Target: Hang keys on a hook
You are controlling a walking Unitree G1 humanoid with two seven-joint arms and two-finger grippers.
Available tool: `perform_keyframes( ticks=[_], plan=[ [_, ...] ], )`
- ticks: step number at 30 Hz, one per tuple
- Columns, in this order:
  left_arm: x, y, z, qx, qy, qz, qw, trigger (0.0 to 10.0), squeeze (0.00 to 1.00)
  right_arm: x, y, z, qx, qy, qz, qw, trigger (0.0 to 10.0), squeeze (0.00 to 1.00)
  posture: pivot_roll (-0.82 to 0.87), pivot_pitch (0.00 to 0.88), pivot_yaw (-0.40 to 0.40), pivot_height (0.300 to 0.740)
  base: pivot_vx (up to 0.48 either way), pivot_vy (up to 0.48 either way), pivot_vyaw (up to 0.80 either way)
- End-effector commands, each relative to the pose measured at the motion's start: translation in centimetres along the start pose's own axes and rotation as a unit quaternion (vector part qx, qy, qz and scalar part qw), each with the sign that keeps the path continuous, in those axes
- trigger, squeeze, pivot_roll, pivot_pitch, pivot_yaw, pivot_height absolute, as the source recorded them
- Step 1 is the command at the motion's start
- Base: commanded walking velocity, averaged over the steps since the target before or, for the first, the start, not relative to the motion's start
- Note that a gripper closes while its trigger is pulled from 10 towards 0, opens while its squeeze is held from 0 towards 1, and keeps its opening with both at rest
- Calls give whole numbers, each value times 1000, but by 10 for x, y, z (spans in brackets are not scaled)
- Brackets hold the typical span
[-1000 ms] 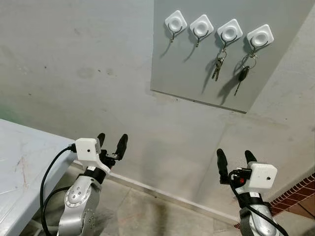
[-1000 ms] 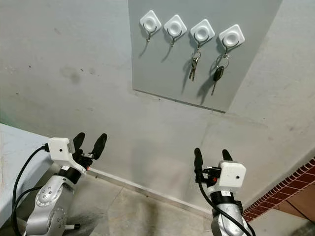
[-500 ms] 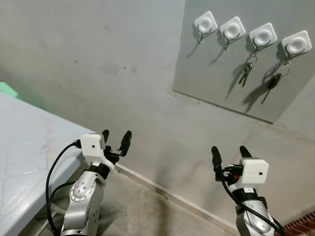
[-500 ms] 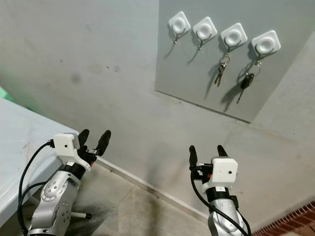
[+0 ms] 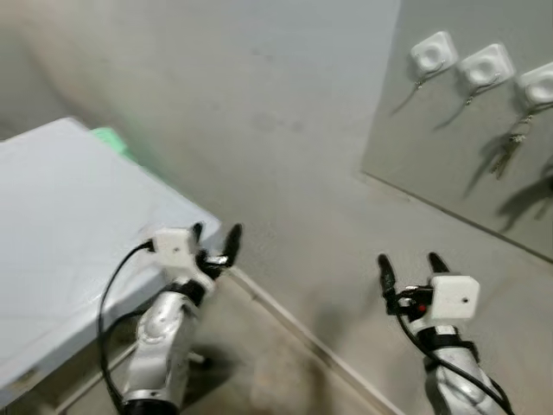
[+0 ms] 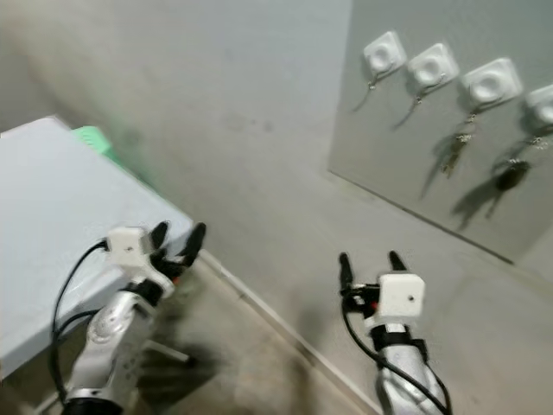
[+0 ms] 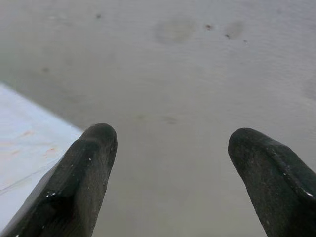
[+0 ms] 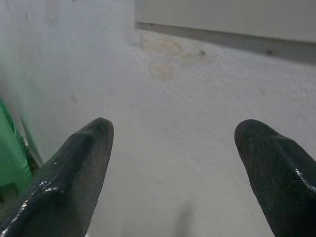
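A grey board (image 6: 406,147) on the wall carries several white hooks (image 6: 384,54). A bunch of keys (image 6: 456,149) hangs from the third hook (image 6: 490,84), and a black car key (image 6: 510,175) hangs from the one at the far right. The first two hooks are bare. My left gripper (image 5: 216,240) is open and holds nothing, raised beside the table corner. My right gripper (image 5: 408,261) is open and holds nothing too, low in front of the wall below the board. In the wrist views the left fingers (image 7: 79,182) and right fingers (image 8: 69,177) stand wide apart.
A pale table (image 5: 60,233) stands at my left, against the concrete wall (image 5: 285,112). Something green (image 5: 111,138) sits behind the table's far end. A bare concrete floor (image 5: 268,372) runs below the wall.
The camera has swung to the left: the board and hooks slid toward the right edge, and more of the table came into view. Both grippers stay open and empty.
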State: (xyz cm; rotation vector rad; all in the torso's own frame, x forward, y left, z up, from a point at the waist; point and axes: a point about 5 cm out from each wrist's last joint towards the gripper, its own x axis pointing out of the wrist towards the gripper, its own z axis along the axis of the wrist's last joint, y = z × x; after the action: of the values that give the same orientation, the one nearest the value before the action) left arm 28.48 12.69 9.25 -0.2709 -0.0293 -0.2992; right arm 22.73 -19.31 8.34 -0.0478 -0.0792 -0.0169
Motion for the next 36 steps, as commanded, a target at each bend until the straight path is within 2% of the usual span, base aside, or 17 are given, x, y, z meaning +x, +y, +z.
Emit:
perform_keyframes(
  ticks=[1, 36],
  plan=[
    [0, 9, 4, 13, -4, 13, 1000, 10000, 0, 2, 9, -1, 12, 2, 14, 1000, 10000, 0, -49, 0, 2, 740, 0, 0, 800],
    [2, 6, -2, 6, 12, 13, 1000, 10000, 0, 7, 6, 2, 2, -2, 35, 999, 10000, 0, -45, 0, -9, 740, 0, 0, 800]
  ],
)
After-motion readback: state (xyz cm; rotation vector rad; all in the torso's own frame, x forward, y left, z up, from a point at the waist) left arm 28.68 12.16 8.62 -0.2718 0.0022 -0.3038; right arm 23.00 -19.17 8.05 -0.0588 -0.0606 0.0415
